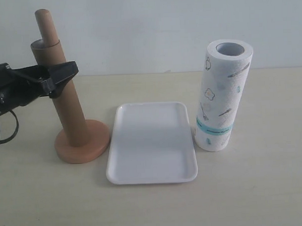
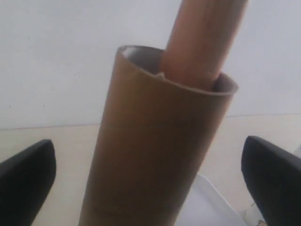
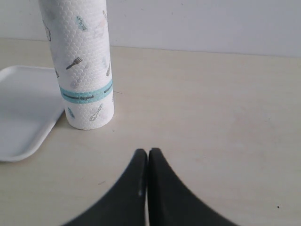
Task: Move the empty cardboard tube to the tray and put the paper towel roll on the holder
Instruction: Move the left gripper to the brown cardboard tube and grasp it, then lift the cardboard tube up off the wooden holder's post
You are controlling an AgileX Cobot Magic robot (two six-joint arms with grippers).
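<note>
Brown cardboard sleeves pale wood on the table point(image 1: 263, 188): the empty cardboard tube point(image 1: 66, 98) stands upright over the post of the holder point(image 1: 82, 147), and the post's rounded top pokes out above the tube's rim. The left gripper point(image 1: 59, 79) straddles the tube's upper part with its black fingers point(image 2: 28, 183) spread wide, one on either side. The left wrist view shows a gap between each finger and the cardboard, so it has hold of nothing. The tray point(image 1: 152, 142), white and shallow, lies at 3 o'clock from the holder's disc base, its rim just beside the base. At 3 o'clock from the tray the paper towel roll point(image 1: 222, 98) stands upright on the table, close against the tray's edge, hollow core facing up. Forks, spoons and other utensil drawings dot its embossed paper, and a teal band near the bottom carries a line of dark print too small to read. The right gripper point(image 3: 148, 165) is held well above the table with the roll ahead of it, its fingers pressed together on nothing
</note>
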